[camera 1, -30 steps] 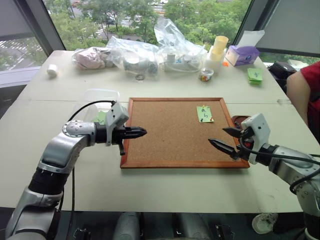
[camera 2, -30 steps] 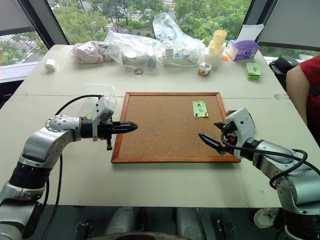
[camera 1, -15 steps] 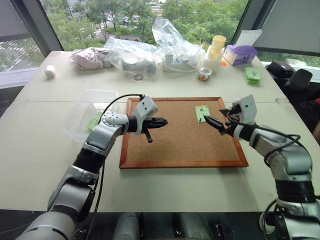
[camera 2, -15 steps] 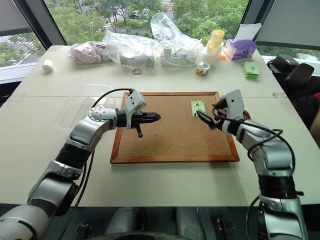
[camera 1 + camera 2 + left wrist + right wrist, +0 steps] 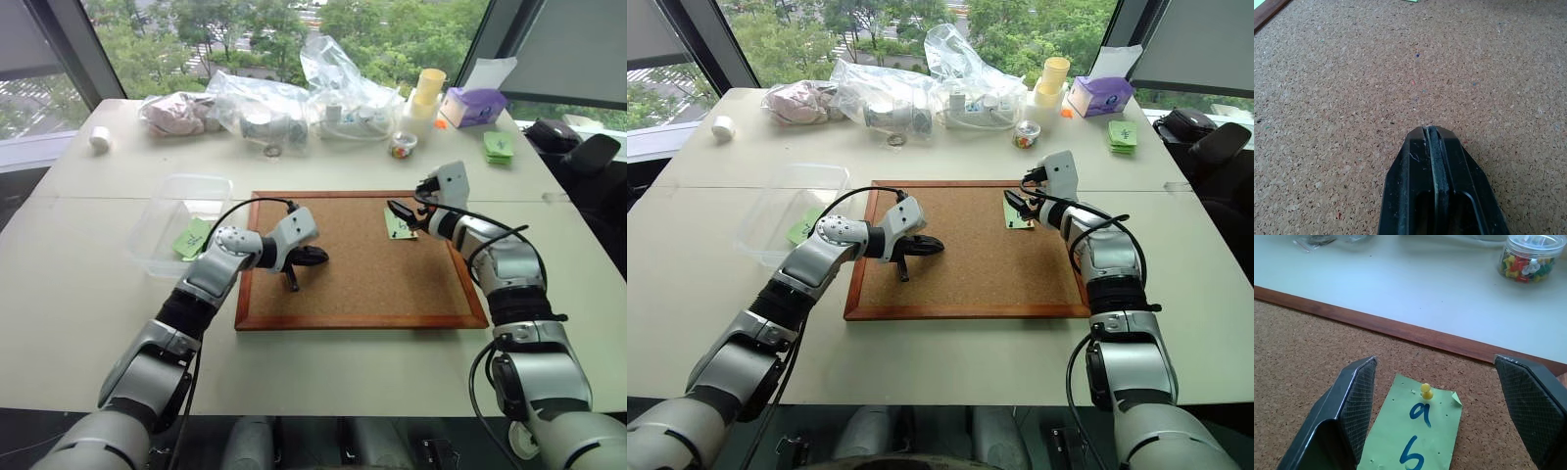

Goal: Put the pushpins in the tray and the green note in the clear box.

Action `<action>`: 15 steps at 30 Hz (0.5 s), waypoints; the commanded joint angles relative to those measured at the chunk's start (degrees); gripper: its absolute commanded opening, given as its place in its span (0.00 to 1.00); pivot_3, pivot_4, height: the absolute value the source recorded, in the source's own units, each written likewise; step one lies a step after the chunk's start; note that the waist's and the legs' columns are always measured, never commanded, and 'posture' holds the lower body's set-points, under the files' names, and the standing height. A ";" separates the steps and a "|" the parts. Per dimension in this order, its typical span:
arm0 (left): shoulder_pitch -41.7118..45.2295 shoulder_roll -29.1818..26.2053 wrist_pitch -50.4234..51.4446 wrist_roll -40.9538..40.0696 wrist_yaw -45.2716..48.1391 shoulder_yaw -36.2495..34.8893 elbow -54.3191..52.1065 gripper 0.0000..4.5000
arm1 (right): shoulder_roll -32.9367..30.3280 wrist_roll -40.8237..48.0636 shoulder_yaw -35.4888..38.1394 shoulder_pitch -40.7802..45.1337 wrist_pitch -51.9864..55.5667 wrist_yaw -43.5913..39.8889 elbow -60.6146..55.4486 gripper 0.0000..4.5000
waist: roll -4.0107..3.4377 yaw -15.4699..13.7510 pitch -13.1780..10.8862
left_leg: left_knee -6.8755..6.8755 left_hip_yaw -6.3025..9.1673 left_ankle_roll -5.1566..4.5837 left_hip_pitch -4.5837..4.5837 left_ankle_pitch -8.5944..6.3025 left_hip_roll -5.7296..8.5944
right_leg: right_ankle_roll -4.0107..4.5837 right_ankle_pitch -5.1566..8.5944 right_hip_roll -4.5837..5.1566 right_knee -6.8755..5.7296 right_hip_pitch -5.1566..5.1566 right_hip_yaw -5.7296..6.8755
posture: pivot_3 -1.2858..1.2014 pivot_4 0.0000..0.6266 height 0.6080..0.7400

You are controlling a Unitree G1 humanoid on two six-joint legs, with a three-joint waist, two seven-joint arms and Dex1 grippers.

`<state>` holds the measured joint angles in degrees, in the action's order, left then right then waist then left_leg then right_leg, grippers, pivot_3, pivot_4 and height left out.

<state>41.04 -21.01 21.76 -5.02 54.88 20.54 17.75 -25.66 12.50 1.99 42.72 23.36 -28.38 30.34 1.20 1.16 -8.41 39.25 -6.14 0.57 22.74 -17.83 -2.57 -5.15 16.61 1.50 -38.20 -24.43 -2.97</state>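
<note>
Head view: the green note (image 5: 399, 224) sits pinned near the corkboard's (image 5: 353, 294) far right corner, the right gripper (image 5: 405, 216) wide open over it, probably lining up on the pin. The left gripper (image 5: 315, 258) is shut, parked mid-board, holding nothing.

Right wrist view: the yellow pushpin (image 5: 1425, 390) stands at the note's far edge; the note's long axis runs toward the board's far edge.

green note (image 5: 1413, 431) w/ blue marks, yellow pushpin (image 5: 1426, 390), brown corkboard (image 5: 343, 264)
</note>
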 commanded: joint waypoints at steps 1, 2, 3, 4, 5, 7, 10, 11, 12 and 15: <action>-1.20 -0.03 0.85 0.68 0.08 -0.14 -0.73 0.00 | 0.52 -1.23 -0.04 2.83 -3.03 -1.47 3.08 0.86 | 0.00 0.01 0.00 | 0.00 0.00 0.00 0.00 0.00 0.00 | 0.00 0.00 0.00 0.00 0.00 0.00 | 0.52 0.24 0.99; -1.24 0.02 0.92 0.71 -0.02 -0.19 -0.72 0.00 | 0.62 -1.50 -0.11 3.25 -3.50 -1.72 4.23 0.86 | 0.00 0.02 0.00 | 0.00 0.00 0.00 0.00 0.00 0.00 | 0.00 0.00 0.01 0.00 0.00 0.00 | 0.52 0.24 0.99; -1.34 0.10 1.00 0.67 -0.18 -0.34 -0.73 0.00 | 0.80 -1.68 -0.08 3.76 -3.80 -1.99 5.55 0.86 | 0.00 0.02 0.00 | 0.00 -0.01 0.00 0.00 0.00 0.00 | 0.00 0.00 0.01 -0.01 0.00 0.00 | 0.52 0.24 0.99; -1.44 0.15 1.06 0.62 -0.35 -0.49 -0.75 0.00 | 0.97 -1.87 -0.09 4.20 -4.10 -2.22 6.77 0.86 | 0.00 0.02 0.00 | 0.00 -0.01 0.00 -0.01 0.00 0.00 | 0.00 0.00 0.01 -0.01 0.00 0.00 | 0.52 0.24 0.99; -1.51 0.23 1.14 0.61 -0.48 -0.59 -0.79 0.00 | 1.08 -2.04 -0.02 4.59 -4.56 -2.40 7.94 0.86 | 0.00 0.02 0.00 | 0.00 -0.01 0.01 -0.01 0.00 -0.01 | 0.00 0.00 0.01 -0.01 0.00 0.00 | 0.52 0.24 0.99; -1.66 0.35 1.27 0.63 -0.61 -0.78 -0.96 0.00 | 1.23 -2.25 0.24 5.32 -5.04 -2.81 10.06 0.86 | -0.01 0.03 0.00 | 0.00 -0.01 0.01 -0.01 0.01 -0.01 | 0.00 0.00 0.01 -0.01 0.00 0.00 | 0.52 0.24 0.99; -2.04 0.38 1.36 0.67 -0.77 -1.09 -1.37 0.00 | 1.33 -2.52 0.59 6.31 -5.99 -3.38 13.26 0.74 | -0.01 0.05 0.00 | 0.00 -0.02 0.02 -0.02 0.01 -0.01 | 0.00 0.00 0.02 -0.02 0.00 0.00 | 0.52 0.24 0.99; -2.18 0.35 1.39 0.69 -0.87 -1.20 -1.48 0.00 | 1.33 -2.66 0.56 6.63 -6.28 -3.67 14.21 0.67 | -0.01 0.05 0.00 | 0.00 -0.03 0.02 -0.02 0.01 -0.01 | 0.00 0.00 0.02 -0.02 0.00 0.00 | 0.52 0.24 0.99; -2.27 0.32 1.37 0.73 -1.00 -1.30 -1.56 0.00 | 1.35 -2.75 0.58 6.92 -6.59 -3.90 15.01 0.57 | -0.02 0.06 0.01 | 0.00 -0.03 0.02 -0.02 0.01 -0.01 | 0.00 0.00 0.02 -0.02 0.00 0.00 | 0.52 0.24 0.99; -2.47 0.22 1.46 0.71 -1.15 -1.53 -1.74 0.00 | 1.56 -3.12 0.86 7.65 -7.57 -4.00 16.74 0.23 | -0.02 0.18 0.02 | 0.00 -0.04 0.03 -0.08 0.02 -0.02 | 0.00 0.00 0.02 -0.04 0.03 0.00 | 0.52 0.24 0.99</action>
<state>39.26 -20.58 22.37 -5.00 53.81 18.96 16.45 -24.19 9.64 2.25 48.57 17.06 -31.88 46.57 1.18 1.34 -8.40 39.24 -6.18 0.60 22.64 -17.81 -2.61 -5.15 16.61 1.52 -38.25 -24.36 -2.97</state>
